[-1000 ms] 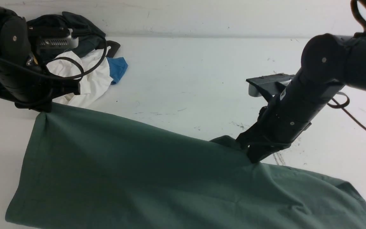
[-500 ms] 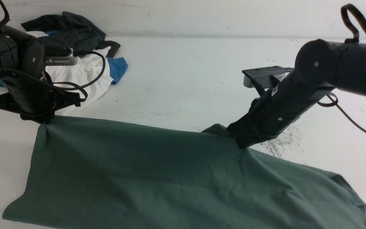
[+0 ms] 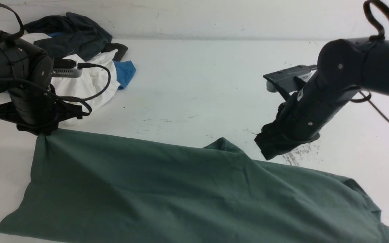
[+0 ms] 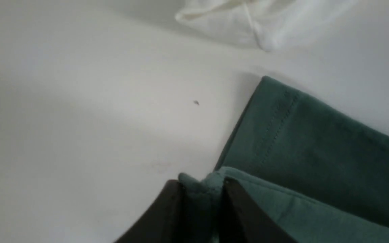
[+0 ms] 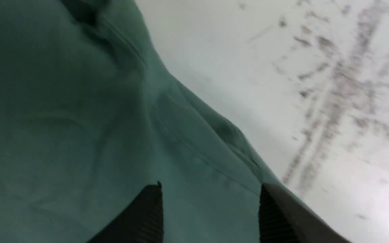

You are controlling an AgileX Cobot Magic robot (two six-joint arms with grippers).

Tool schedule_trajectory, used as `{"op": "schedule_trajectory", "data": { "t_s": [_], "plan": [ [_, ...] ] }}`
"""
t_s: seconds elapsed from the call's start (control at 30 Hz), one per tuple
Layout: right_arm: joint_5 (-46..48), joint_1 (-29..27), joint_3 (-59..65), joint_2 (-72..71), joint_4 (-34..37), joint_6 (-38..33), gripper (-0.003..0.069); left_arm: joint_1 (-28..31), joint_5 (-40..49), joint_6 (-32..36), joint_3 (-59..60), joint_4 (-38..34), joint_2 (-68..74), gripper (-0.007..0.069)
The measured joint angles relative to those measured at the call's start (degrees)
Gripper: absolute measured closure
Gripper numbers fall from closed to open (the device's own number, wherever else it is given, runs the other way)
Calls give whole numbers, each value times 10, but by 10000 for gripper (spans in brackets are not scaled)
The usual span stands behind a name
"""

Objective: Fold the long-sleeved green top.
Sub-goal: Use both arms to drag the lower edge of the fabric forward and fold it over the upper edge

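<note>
The green long-sleeved top (image 3: 181, 189) lies spread across the near part of the white table, with one fold standing up as a small peak near the middle. My left gripper (image 3: 41, 130) sits at the top's far left corner. In the left wrist view a bunch of the hem (image 4: 199, 189) fills the narrow gap between the gripper's (image 4: 201, 194) dark fingers. My right gripper (image 3: 265, 152) hangs just right of the peak, clear of the cloth. Its ribbed fingers (image 5: 147, 209) stand wide apart over the green top (image 5: 62, 118), with nothing between them.
A pile of other clothes lies at the back left: a white shirt (image 3: 93, 84), dark garments (image 3: 73, 30) and a blue piece (image 3: 125, 72). The white shirt's edge (image 4: 258, 20) lies close to the left gripper. Dark scuff marks (image 3: 299, 152) cross the table under the right gripper.
My right gripper has opened, let go of the top and drawn back to the right; the fold it held still stands. The left gripper's jaws have eased apart slightly.
</note>
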Motion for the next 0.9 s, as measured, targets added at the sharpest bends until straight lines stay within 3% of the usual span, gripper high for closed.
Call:
{"op": "schedule_trajectory", "data": {
  "t_s": [0.17, 0.27, 0.43, 0.63, 0.9],
  "plan": [
    [80, -24, -4, -43, -129, 68, 290, 1, 53, -3, -48, 27, 0, 446],
    [103, -54, -4, -51, -135, 73, 290, 1, 73, 4, -63, 27, 0, 446],
    [111, -118, -4, -50, -48, 31, 290, 1, 98, 37, -67, 16, 3, 446],
    [99, -124, -4, -23, 60, -44, 290, 2, 102, 41, -67, 16, 10, 396],
    [104, -122, -4, 31, 77, -72, 267, 2, 112, 56, -69, 22, 11, 246]
  ]
}}
